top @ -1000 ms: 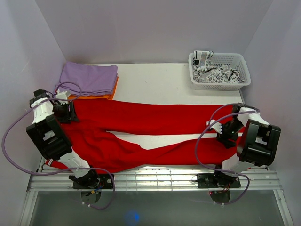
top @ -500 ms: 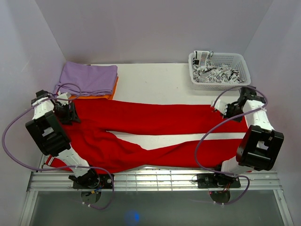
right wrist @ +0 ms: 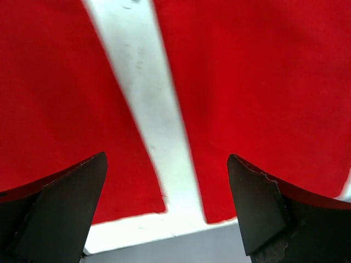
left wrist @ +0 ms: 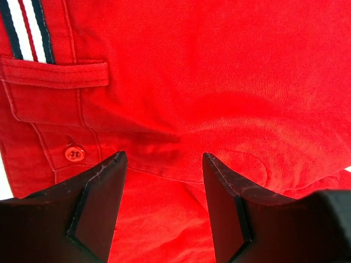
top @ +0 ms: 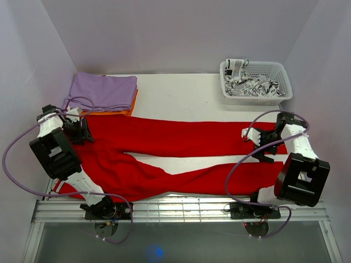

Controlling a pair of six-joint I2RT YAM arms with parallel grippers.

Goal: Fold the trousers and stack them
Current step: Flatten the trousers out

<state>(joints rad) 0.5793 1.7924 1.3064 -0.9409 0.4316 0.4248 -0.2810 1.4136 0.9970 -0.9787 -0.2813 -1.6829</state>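
Note:
The bright red trousers point(top: 164, 137) lie spread flat across the table, waist at the left and both legs running to the right. My left gripper point(top: 83, 131) hangs over the waistband, open. In the left wrist view its fingers point(left wrist: 104, 192) stand apart over the red cloth point(left wrist: 219, 82), near a button point(left wrist: 74, 153) and a stitched flap. My right gripper point(top: 258, 143) is over the leg ends, wide open and empty. The right wrist view shows both hems point(right wrist: 263, 82) with a strip of white table point(right wrist: 148, 109) between them.
A white basket point(top: 256, 99) holding a black-and-white patterned cloth point(top: 249, 83) stands at the back right. A folded lilac cloth point(top: 103, 90) lies on an orange one point(top: 109, 112) at the back left. Grey walls close in on both sides.
My right gripper swung out over the far leg, then came back toward the gap between the leg ends and now stands wider open. The left gripper has barely moved.

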